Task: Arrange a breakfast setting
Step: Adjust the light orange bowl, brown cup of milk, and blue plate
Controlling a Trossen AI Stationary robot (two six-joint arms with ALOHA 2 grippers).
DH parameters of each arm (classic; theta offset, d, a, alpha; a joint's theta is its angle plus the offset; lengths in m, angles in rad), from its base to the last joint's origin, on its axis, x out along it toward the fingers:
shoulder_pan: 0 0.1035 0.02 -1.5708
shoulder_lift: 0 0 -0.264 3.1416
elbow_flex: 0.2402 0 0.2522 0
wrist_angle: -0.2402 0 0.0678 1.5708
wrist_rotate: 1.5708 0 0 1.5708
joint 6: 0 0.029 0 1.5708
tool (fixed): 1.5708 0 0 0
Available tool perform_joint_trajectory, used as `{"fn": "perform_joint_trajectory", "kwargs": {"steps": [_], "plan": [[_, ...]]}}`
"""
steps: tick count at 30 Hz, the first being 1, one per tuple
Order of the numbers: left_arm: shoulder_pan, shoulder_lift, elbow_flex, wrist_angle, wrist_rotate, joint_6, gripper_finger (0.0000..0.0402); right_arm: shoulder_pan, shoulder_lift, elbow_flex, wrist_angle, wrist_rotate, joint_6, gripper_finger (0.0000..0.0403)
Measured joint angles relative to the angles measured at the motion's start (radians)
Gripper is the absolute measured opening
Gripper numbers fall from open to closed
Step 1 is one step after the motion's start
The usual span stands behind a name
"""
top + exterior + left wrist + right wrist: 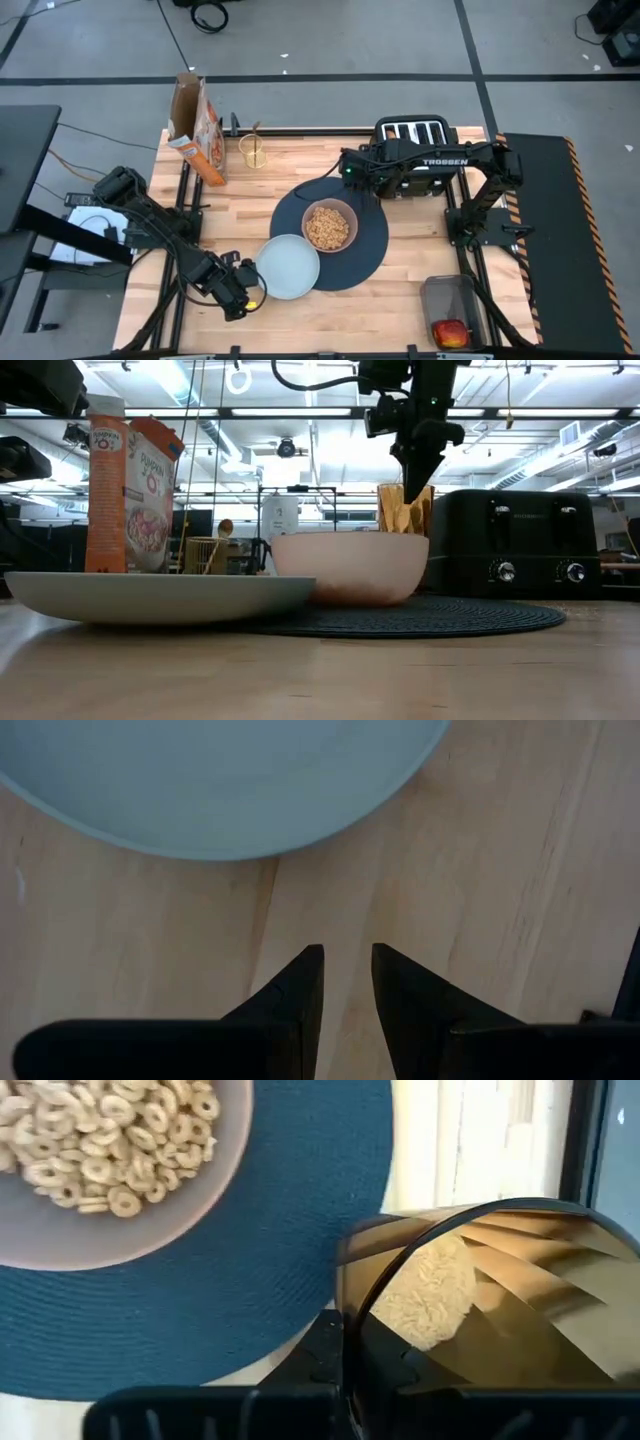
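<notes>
The amber tumbler (480,1290) is held clamped at its rim by the right gripper (345,1350), above the far right edge of the dark-blue mat (372,252), near the toaster (415,135). The pink bowl (329,226) of cereal is set on the mat, with the pale-blue plate (288,267) touching the mat's near left edge. The left gripper (347,982) is kept low beside the plate, its fingers slightly apart and empty.

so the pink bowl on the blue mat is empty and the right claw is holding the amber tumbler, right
Not quite. The pink bowl is not empty: the right wrist view shows it filled with ring-shaped cereal. The rest holds: it sits on the blue mat, and the right claw is shut on the rim of the amber tumbler.
</notes>
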Motion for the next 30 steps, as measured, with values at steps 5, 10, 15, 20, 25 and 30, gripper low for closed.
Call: {"fn": "perform_joint_trajectory", "kwargs": {"steps": [5,10,15,20,25,30], "plan": [[0.0,0.0,0.0,0.0,0.0,0.0,0.0096,0.006,0.0,0.0,-0.002,0.03,-0.014,0.0015],[0.0,0.0,0.0,0.0,0.0,0.0,0.0096,-0.005,0.0,0.0,0.001,0.006,-0.014,0.0013],[0.0,0.0,0.0,0.001,0.0,-0.001,0.0096,-0.022,0.0,0.0,0.001,-0.001,-0.014,0.0022],[0.0,0.0,0.0,0.003,0.001,-0.007,0.0096,-0.028,0.0,0.0,0.003,-0.073,-0.014,0.0021],[-0.001,0.0,0.0,0.005,0.001,-0.008,0.0096,-0.028,0.0,0.0,0.012,-0.057,-0.021,0.0033],[-0.005,0.0,0.0,0.007,0.011,-0.032,0.0096,-0.028,0.0,0.0,0.009,-0.074,-0.035,0.0044]]}}
